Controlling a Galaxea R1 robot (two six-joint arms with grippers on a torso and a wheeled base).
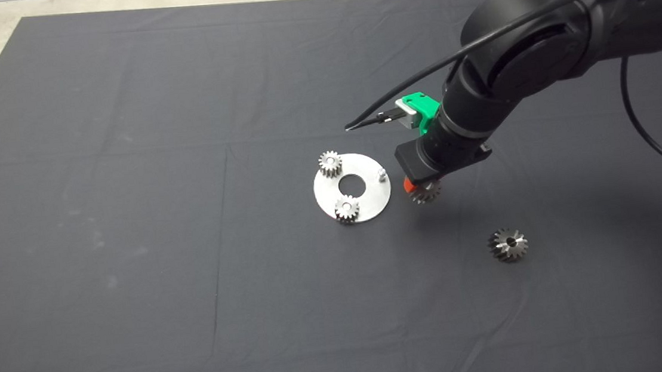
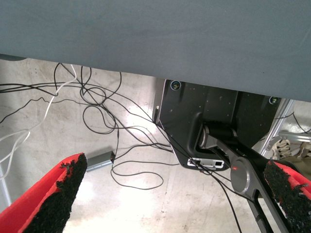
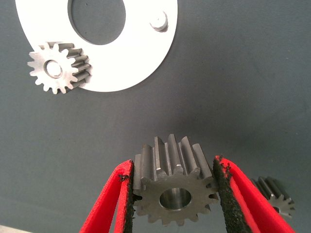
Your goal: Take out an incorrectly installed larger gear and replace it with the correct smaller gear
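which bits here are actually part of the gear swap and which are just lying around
Part of the job:
- small dull grey spur gear, clamped in right gripper
- shiny bevel-toothed larger gear, off on the mat
- round steel plate with bare peg

Just there:
- two brighter silver gears on plate
- floor cables

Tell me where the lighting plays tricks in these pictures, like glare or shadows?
Head view: the right arm throws a soft dark shadow across the mat around the larger gear. Right wrist view: the round plate is washed out nearly white, while the smaller gear between the fingers stays crisp. Left wrist view: a bright glare patch on the floor.
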